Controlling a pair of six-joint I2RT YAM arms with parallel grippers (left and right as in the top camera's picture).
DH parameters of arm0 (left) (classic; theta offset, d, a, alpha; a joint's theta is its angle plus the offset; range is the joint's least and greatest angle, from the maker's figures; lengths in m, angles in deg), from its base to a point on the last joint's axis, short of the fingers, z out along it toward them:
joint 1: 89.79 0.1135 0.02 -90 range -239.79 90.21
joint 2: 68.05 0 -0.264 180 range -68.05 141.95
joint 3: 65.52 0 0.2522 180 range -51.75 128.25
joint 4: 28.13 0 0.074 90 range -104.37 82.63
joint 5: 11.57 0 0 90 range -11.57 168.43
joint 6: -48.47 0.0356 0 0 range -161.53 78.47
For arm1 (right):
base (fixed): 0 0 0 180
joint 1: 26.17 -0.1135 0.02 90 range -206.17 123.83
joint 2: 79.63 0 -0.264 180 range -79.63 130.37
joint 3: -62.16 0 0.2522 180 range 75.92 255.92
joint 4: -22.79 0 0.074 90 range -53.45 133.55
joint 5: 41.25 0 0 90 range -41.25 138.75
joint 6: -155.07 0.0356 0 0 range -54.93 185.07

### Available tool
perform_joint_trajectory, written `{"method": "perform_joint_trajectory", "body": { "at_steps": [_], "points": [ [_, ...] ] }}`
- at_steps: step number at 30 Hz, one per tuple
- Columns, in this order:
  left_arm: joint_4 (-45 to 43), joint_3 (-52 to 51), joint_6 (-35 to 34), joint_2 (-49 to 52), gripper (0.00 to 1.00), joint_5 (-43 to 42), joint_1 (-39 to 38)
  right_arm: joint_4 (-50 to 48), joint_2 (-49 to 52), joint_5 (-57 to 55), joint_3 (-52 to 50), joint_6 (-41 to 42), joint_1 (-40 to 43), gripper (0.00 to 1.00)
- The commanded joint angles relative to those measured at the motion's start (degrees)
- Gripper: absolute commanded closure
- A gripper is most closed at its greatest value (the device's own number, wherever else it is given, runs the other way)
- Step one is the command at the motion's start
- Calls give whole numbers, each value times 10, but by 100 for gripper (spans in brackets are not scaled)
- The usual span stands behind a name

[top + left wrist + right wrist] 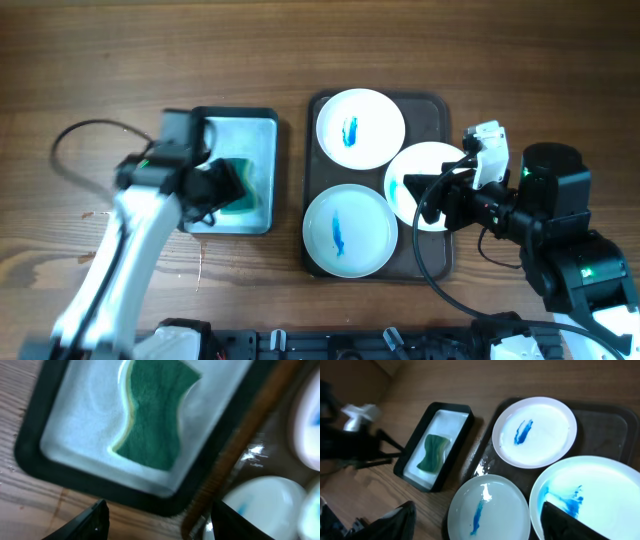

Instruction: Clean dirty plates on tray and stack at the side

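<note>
Jaws wide, the left gripper [159,510] should centre over the sponge [152,415] and pinch its narrow waist, while the right gripper [477,512], open wider, hovers over a plate [605,485].

Three white plates lay on the dark tray [432,110], each smeared blue: the far plate [360,128], the near plate [350,232], and the right plate [428,170] with its edge past the tray's rim. The right gripper [428,196] sat over that one. Just beside the tray, the left gripper [222,187] hung over a green sponge [243,192] in a small black-rimmed tray [250,135].
</note>
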Motion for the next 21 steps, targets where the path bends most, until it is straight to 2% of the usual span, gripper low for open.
{"method": "perform_joint_trajectory", "body": {
  "at_steps": [1,5,6,8,11,14,15,17,20,21],
  "points": [
    [-44,-4,-33,115,41,96,-31,7,11,11,11,29,1,24],
    [-97,-4,-50,212,55,107,-31,21,30,11,11,30,1,26],
    [-111,-4,-51,233,63,105,-31,27,36,11,11,30,1,26],
    [-130,-4,-50,258,96,83,-31,34,47,11,11,30,1,27],
    [-126,-2,-48,260,96,54,-31,38,62,11,11,30,1,28],
    [-85,22,-39,237,96,45,-31,40,73,11,11,30,1,29],
    [-69,32,-35,228,92,46,-31,41,76,11,11,30,1,29],
    [-45,52,-14,209,71,47,-31,41,78,11,11,30,1,29],
    [-37,67,6,179,52,73,-31,41,78,11,11,30,1,29],
    [-41,67,5,174,49,97,-31,41,78,11,11,30,1,29]
  ]
}}
